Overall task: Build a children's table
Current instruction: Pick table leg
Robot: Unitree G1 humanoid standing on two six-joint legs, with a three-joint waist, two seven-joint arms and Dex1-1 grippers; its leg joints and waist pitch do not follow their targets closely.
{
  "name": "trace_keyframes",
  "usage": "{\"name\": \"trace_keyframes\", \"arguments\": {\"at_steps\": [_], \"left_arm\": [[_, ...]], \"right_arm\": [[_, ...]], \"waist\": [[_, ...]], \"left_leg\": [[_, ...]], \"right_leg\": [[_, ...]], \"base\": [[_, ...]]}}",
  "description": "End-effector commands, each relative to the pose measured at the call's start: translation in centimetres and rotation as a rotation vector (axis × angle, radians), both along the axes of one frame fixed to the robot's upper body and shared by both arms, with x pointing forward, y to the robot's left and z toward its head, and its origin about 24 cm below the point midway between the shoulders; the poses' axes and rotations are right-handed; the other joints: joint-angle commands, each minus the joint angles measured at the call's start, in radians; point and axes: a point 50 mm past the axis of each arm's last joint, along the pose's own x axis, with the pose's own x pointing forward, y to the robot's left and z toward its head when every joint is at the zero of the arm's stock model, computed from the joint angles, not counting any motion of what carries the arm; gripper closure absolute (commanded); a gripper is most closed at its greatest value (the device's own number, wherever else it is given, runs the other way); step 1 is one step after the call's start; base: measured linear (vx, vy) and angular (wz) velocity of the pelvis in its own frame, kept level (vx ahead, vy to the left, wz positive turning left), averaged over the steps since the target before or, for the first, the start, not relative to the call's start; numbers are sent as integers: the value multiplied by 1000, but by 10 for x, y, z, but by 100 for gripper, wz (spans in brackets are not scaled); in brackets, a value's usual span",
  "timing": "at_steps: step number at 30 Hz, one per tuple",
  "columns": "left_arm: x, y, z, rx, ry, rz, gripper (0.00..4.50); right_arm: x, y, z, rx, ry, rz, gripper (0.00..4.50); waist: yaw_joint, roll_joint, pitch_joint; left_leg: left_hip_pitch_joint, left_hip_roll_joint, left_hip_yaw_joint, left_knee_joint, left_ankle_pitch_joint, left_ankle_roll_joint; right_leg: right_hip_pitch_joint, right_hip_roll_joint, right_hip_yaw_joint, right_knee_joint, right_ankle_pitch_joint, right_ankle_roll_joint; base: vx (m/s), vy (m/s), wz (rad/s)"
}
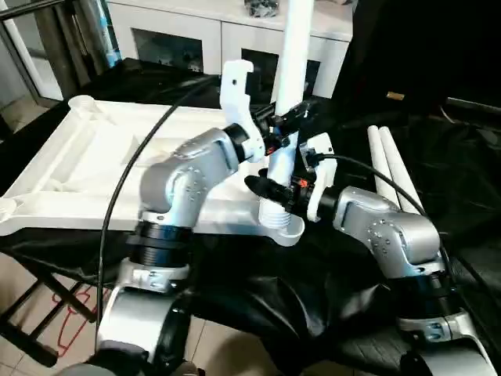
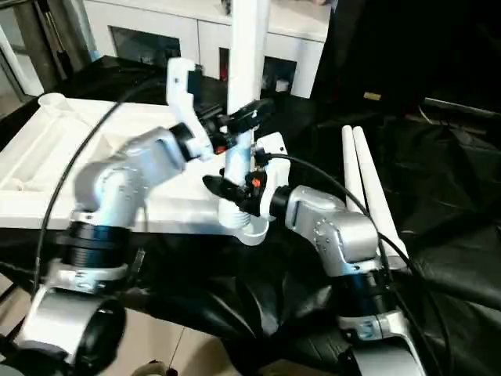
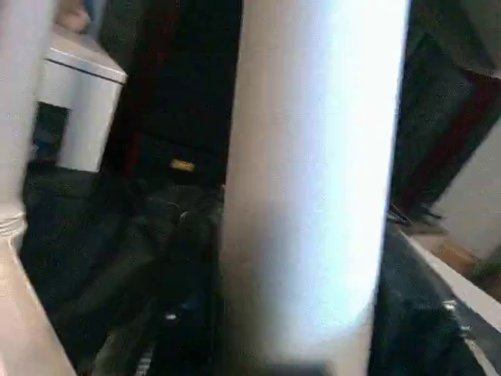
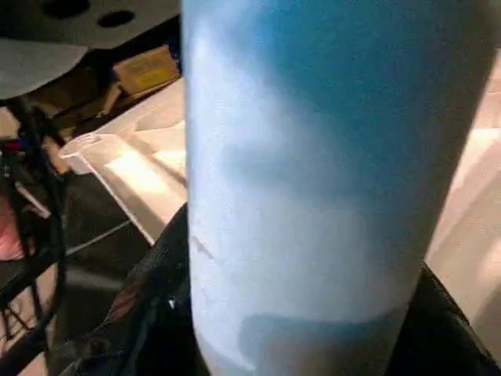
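Observation:
The white tabletop [image 1: 86, 157] lies underside up on a black cloth, its ribs and corner sockets showing. One white leg [image 1: 293, 55] stands upright in the near right corner socket [image 1: 283, 227]. My left gripper [image 1: 286, 124] is shut on this leg at mid height. My right gripper [image 1: 278, 188] is shut on it lower down, just above the socket. The same leg [image 3: 313, 196] runs close in front of the left wrist camera, and the leg [image 4: 313, 196] is just as close in the right wrist view.
Two spare white legs [image 1: 395, 168] lie side by side on the black cloth [image 1: 258, 290] to the right of the tabletop. A white cabinet with glass doors [image 1: 188, 31] stands behind. The bench's near edge drops to a tiled floor.

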Motion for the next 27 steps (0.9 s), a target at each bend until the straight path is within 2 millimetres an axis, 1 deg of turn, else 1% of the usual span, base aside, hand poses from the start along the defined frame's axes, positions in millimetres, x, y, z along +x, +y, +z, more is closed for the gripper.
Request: {"name": "trace_keyframes", "arguments": {"at_steps": [1, 5, 6, 7, 8, 10, 11, 12, 13, 14, 15, 16, 17, 18, 19, 20, 22, 23, 25, 27], "left_arm": [[9, 18, 8, -27, -16, 130, 250], [5, 15, 11, -68, -24, 88, 259], [3, 13, 12, -72, -29, 71, 260], [3, 13, 12, -72, -29, 71, 261], [1, 12, 12, -85, -31, 50, 261], [-2, 10, 14, -123, -36, -46, 261], [-3, 10, 14, -124, -46, -78, 264], [-4, 11, 14, -116, -52, -105, 265], [-7, 11, 15, -114, -60, -173, 265], [-7, 11, 15, -114, -60, -183, 265], [-10, 12, 16, -135, -60, -230, 265], [-12, 12, 17, -151, -60, -259, 265], [-15, 14, 18, -181, -55, -331, 265], [-15, 14, 18, -180, -55, -333, 265], [-16, 15, 18, -177, -58, -368, 265], [-18, 16, 17, -178, -59, -407, 265], [-22, 17, 16, -175, -80, -484, 265], [-23, 17, 16, -172, -87, -504, 265], [-23, 17, 17, -171, -98, -517, 265], [-24, 16, 21, -188, -107, -538, 265]], "right_arm": [[1, 5, 14, 29, -79, 13, 257], [4, 4, 15, 32, -94, -14, 257], [4, 3, 16, 44, -96, -11, 222], [4, 3, 16, 44, -96, -11, 201], [4, 2, 16, 55, -85, -7, 187], [1, -5, 17, 78, -55, 38, 181], [0, -7, 18, 72, -72, 54, 153], [-1, -9, 19, 60, -99, 72, 145], [-4, -14, 20, 65, -98, 114, 143], [-4, -15, 21, 66, -98, 119, 143], [-6, -18, 21, 72, -93, 142, 143], [-7, -20, 22, 76, -90, 156, 143], [-10, -24, 22, 83, -76, 198, 143], [-10, -24, 22, 83, -76, 199, 143], [-12, -26, 22, 78, -69, 226, 143], [-15, -28, 21, 70, -64, 250, 143], [-18, -30, 19, 59, -47, 293, 143], [-20, -30, 18, 56, -41, 305, 143], [-22, -31, 18, 47, -41, 322, 143], [-24, -30, 15, 34, -35, 339, 171]], "waist": [[3, -8, -80], [1, -3, -79], [1, -3, -79], [2, -3, -79], [1, -3, -78], [2, -4, -78], [3, -2, -79], [4, -1, -79], [5, -1, -79], [7, -1, -79], [8, -3, -79], [9, -2, -80], [10, -5, -80], [10, -5, -80], [9, -8, -78], [11, -7, -78], [10, -8, -78], [9, -8, -77], [7, -7, -77], [8, -6, -78]], "left_leg": [[5, 33, -10, -61, -90, 8], [7, 34, -10, -61, -94, 7], [7, 35, -10, -61, -96, 6], [7, 35, -10, -62, -97, 7], [6, 35, -9, -61, -104, 7], [7, 32, -9, -61, -106, 12], [7, 33, -9, -61, -102, 15], [9, 34, -10, -61, -102, 15], [10, 34, -8, -60, -98, 18], [10, 35, -8, -60, -95, 20], [9, 35, -8, -61, -92, 22], [9, 34, -8, -60, -86, 24], [8, 32, -7, -59, -82, 28], [8, 32, -6, -58, -80, 32], [6, 33, -6, -58, -86, 36], [6, 33, -6, -58, -90, 36], [7, 33, -7, -59, -94, 34], [7, 33, -7, -60, -96, 31], [8, 35, -8, -60, -99, 27], [8, 35, -8, -59, -95, 22]], "right_leg": [[66, -81, 54, -76, -162, -139], [64, -80, 54, -76, -159, -144], [64, -81, 54, -76, -156, -146], [64, -81, 54, -76, -155, -146], [65, -81, 54, -76, -153, -148], [67, -81, 53, -78, -158, -150], [65, -79, 53, -77, -156, -151], [65, -78, 53, -76, -154, -149], [63, -78, 54, -75, -142, -153], [64, -78, 54, -74, -138, -155], [65, -78, 54, -73, -132, -156], [66, -79, 54, -71, -124, -164], [68, -78, 54, -70, -117, -171], [68, -79, 54, -69, -114, -175], [67, -80, 53, -72, -124, -175], [68, -81, 53, -75, -152, -171], [67, -81, 53, -77, -173, -164], [68, -80, 53, -77, -188, -156], [65, -81, 53, -78, -195, -154], [66, -81, 53, -77, -186, -157]], "base": [[0, 0, 0], [0, 0, 0], [0, 0, 0], [0, 0, 0], [0, 0, 0], [0, 0, 0], [0, 0, 0], [0, 0, 0], [0, 0, 0], [0, 0, 0], [0, 0, 0], [0, 0, 0], [0, 0, 0], [0, 0, 0], [0, 0, 0], [0, 0, 0], [0, 0, 0], [0, 0, 0], [0, 0, 0], [0, 0, 0]]}}
